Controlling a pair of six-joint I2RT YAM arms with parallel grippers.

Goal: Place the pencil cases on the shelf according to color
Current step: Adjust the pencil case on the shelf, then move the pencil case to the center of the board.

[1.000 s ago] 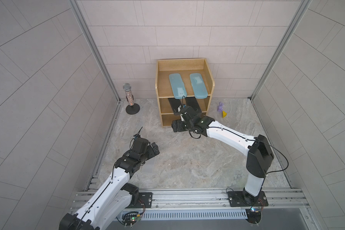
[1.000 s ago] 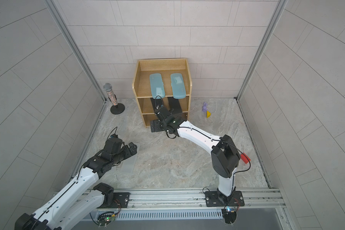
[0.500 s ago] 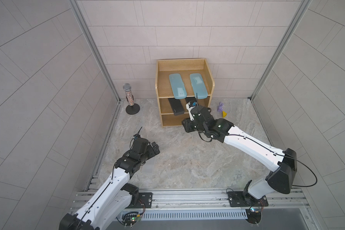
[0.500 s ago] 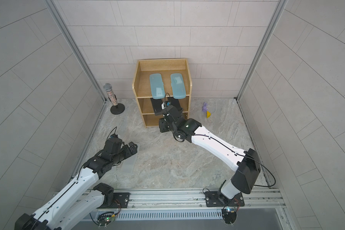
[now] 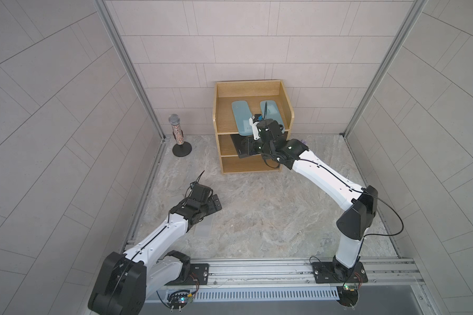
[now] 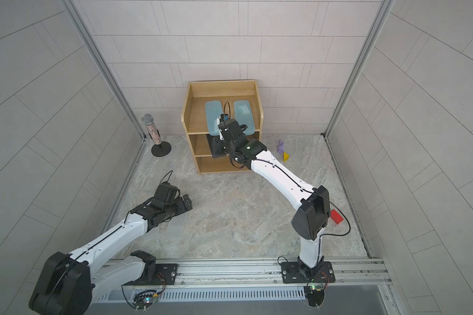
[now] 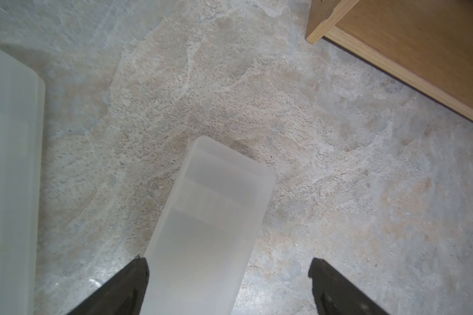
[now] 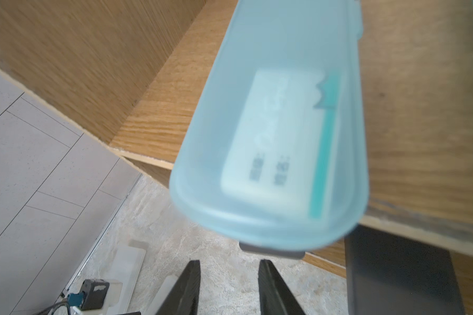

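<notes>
Right pincer: fingers apart, empty, before the middle tier of the light oak wooden shelf.
Left pincer: fingers apart, astride a frosted whitish flat pencil case on the stone-patterned tabletop; contact unclear.
Top tier: two translucent light-blue rounded pencil cases, side by side.
Middle tier: matte black flat pencil case.

Bright, even light — soft shadows, blurred wrist close-ups
</notes>
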